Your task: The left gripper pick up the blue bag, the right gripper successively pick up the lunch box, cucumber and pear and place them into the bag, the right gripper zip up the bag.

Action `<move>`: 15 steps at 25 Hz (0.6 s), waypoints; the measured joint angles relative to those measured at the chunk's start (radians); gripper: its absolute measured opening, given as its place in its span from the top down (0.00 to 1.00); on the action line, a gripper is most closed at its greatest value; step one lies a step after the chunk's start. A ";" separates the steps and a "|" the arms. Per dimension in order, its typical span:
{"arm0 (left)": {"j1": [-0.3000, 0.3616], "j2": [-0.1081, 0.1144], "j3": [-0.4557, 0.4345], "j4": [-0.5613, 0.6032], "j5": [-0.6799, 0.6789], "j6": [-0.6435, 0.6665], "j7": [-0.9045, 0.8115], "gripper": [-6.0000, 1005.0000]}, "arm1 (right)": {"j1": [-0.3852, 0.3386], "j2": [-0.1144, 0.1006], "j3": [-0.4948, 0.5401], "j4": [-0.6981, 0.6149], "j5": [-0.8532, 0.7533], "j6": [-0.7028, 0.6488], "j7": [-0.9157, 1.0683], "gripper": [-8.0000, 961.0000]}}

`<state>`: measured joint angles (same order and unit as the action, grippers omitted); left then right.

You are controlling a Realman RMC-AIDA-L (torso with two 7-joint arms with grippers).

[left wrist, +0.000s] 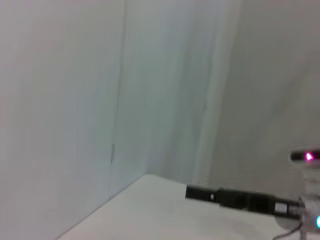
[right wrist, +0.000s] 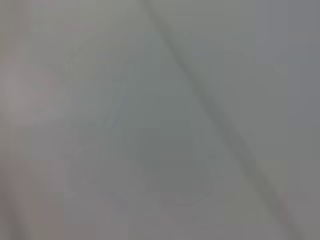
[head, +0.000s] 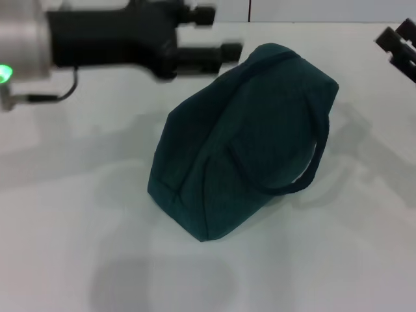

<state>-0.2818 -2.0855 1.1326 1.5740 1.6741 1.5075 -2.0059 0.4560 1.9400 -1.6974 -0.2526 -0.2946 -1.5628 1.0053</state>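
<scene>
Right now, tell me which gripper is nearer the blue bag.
Left. The left gripper has its open fingers just beside the blue bag's top far edge. The right gripper sits at the far right edge of the head view, apart from the bag.

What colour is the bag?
The bag is dark teal-green, seen best in the head view.

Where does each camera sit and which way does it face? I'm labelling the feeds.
Head: above, looking down at the blue bag on the table; left claw open, right claw at the edge.
Left wrist: faces a wall and the table corner; own claw unseen.
Right wrist: blank grey surface.
Shared: head and left wrist show the table.
</scene>
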 joint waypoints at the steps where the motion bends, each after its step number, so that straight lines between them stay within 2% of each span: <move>1: 0.020 0.000 -0.003 0.003 -0.011 0.018 0.023 0.46 | 0.002 -0.014 -0.001 -0.004 -0.037 -0.046 -0.005 0.09; 4: 0.105 -0.002 -0.005 0.006 -0.029 0.082 0.118 0.33 | 0.007 -0.068 0.003 -0.031 -0.204 -0.195 -0.040 0.10; 6: 0.162 -0.003 -0.004 -0.001 -0.035 0.107 0.184 0.25 | 0.004 -0.089 0.004 -0.044 -0.296 -0.272 -0.075 0.10; 8: 0.228 -0.004 0.000 -0.023 -0.039 0.123 0.262 0.20 | -0.001 -0.096 0.005 -0.043 -0.360 -0.315 -0.109 0.10; 11: 0.293 -0.005 0.004 -0.131 -0.039 0.128 0.388 0.12 | -0.026 -0.088 0.005 -0.034 -0.448 -0.325 -0.182 0.10; 15: 0.278 -0.002 -0.016 -0.396 -0.033 0.128 0.544 0.12 | -0.087 -0.054 0.005 -0.032 -0.514 -0.248 -0.273 0.10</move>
<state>-0.0041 -2.0872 1.1169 1.1779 1.6416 1.6350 -1.4618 0.3690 1.8855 -1.6926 -0.2846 -0.8087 -1.8110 0.7322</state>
